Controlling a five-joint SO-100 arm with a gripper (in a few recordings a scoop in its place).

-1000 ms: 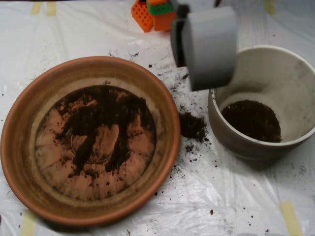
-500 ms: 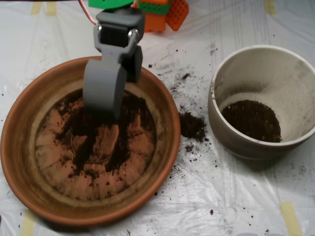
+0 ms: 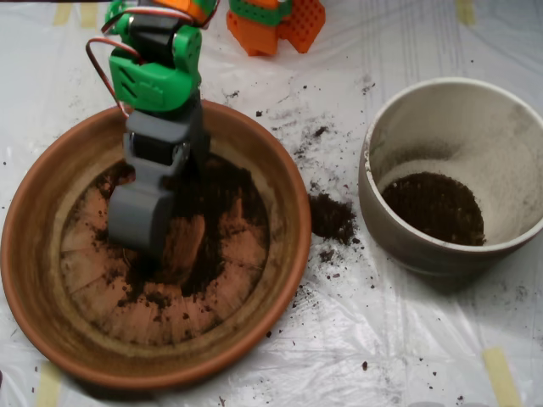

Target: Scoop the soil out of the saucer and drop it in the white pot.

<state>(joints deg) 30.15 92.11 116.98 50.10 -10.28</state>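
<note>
Grey scoop (image 3: 140, 222) sits down in the terracotta saucer (image 3: 51, 288), its tip in the dark soil (image 3: 216, 203), which spreads right of and below it. The white pot (image 3: 424, 246) stands well right, soil inside.

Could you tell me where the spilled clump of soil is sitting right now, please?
In the overhead view, the spilled clump of soil lies on the plastic sheet right of centre, in the gap between the saucer and the white pot.
</note>
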